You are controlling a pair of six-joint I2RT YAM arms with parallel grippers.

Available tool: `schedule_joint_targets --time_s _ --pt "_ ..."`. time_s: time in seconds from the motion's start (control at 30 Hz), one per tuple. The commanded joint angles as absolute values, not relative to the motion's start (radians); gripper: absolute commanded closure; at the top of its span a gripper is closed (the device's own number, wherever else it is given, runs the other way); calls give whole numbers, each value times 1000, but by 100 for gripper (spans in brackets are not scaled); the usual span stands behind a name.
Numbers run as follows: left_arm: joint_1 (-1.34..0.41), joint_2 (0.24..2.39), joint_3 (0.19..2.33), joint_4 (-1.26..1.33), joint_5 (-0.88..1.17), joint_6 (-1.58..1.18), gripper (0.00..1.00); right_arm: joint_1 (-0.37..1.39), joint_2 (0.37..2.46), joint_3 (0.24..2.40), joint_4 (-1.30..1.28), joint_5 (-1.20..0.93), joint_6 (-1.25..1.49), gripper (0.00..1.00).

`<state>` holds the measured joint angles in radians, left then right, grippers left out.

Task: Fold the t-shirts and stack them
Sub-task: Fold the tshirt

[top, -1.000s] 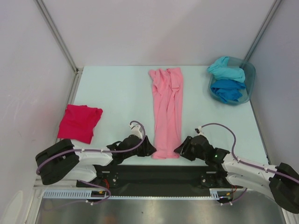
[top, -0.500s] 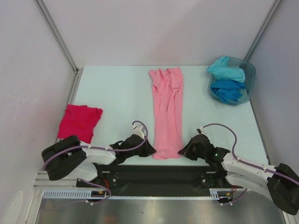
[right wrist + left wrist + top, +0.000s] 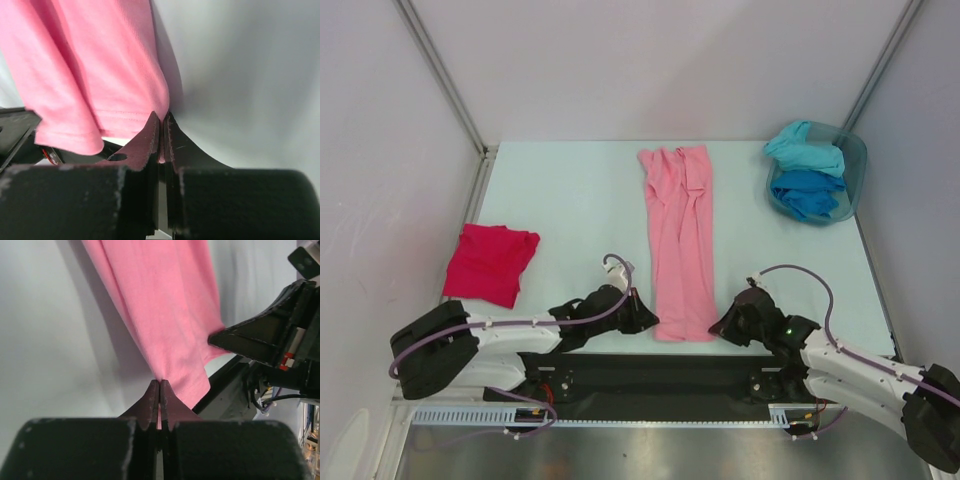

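Note:
A light pink t-shirt [image 3: 678,240] lies folded into a long narrow strip down the middle of the table. My left gripper [image 3: 648,322] is shut on its near left corner, where pink cloth [image 3: 165,330] runs out from between the closed jaws [image 3: 159,385]. On the near right corner my right gripper [image 3: 718,326] is shut as well, pinching the hem [image 3: 125,115] at its fingertips [image 3: 161,119]. A crimson-magenta t-shirt [image 3: 490,263] lies folded at the left edge. Turquoise [image 3: 805,149] and blue [image 3: 807,192] t-shirts sit bunched in the tub.
A teal plastic tub [image 3: 852,165] stands at the back right corner. White walls and metal posts close in the table on three sides. A black base rail [image 3: 650,372] runs along the near edge between the arms.
Both grippers have closed on the near corners of the pink t-shirt. The shirt's near end is still at the table edge.

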<state>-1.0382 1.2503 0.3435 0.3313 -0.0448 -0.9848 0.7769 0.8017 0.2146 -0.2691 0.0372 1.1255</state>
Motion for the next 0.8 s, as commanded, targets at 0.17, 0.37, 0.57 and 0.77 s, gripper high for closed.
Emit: schedule_joint_targets --time_s 0.17,0.37,0.57,0.77 --pt "-1114 1175 376 243 -86 -1040 100 778 770 238 -373 49 1114 100" --pt "-1206 1167 367 184 -135 -1097 100 779 724 244 -408 55 1118 100" --pt "-1255 1074 376 45 -268 -1126 100 830 660 296 -486 123 1106 100" --pt "-1253 960 468 -132 -399 -1053 100 835 640 342 -494 133 1085 100"
